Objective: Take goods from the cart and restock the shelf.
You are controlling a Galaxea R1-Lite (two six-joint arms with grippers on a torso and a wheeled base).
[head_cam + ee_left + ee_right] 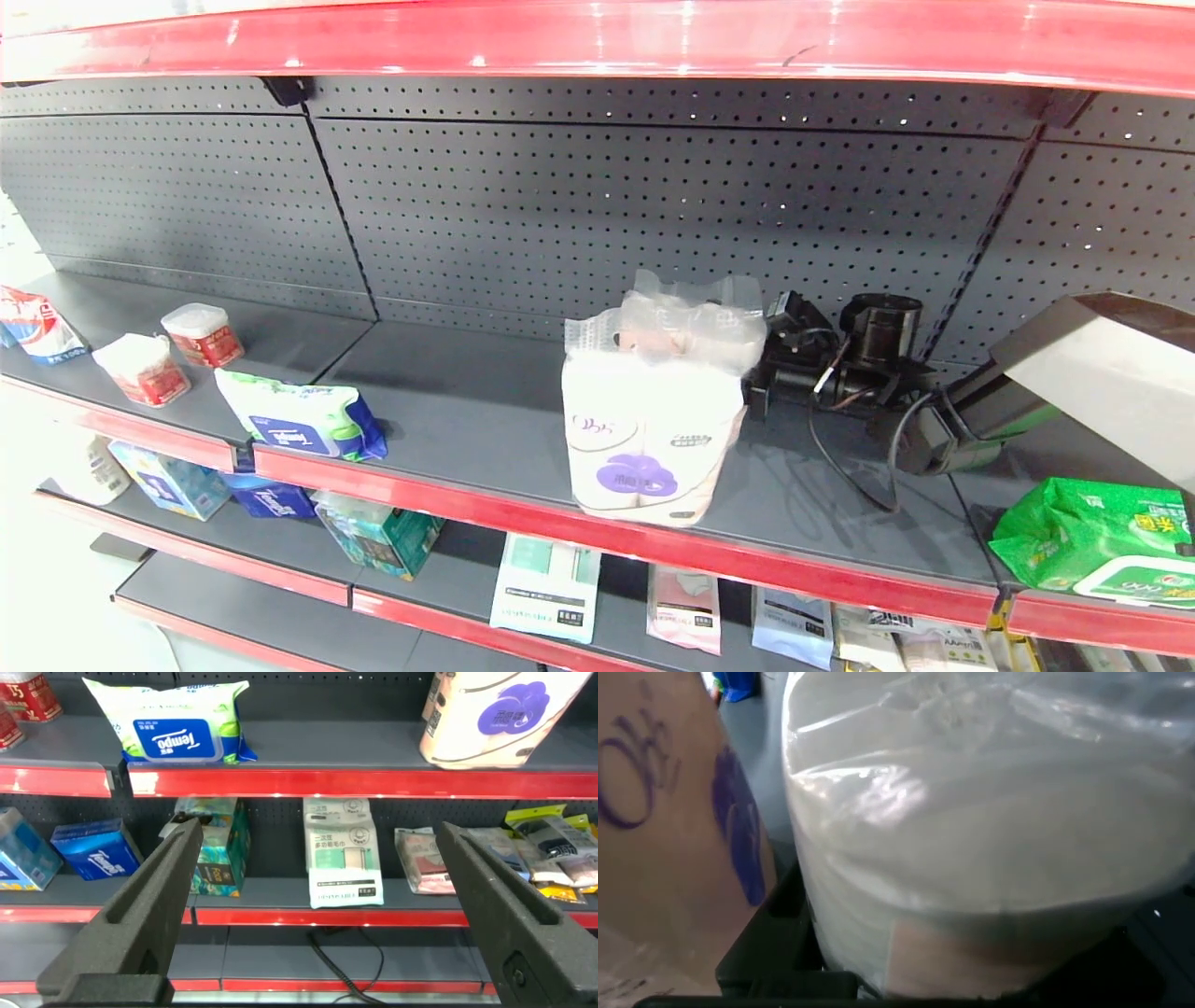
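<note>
The dark perforated-metal shelf (467, 401), glossy red along its lip, carries the toilet paper pack (644, 439): blocky white rolls in crinkled clear film. My right claw (761, 373) grips a second pack behind that one. My left claw (318, 831), its fingers blunt grey foam wedges, hangs spread lower than the pack.

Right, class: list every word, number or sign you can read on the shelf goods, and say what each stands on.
Wipes pack: brand logo, white on a blue label; left unquoted.
Toilet paper pack: purple print, too blurred to read.
Green pack: characters too small.
White packet on the lower shelf: too small.
</note>
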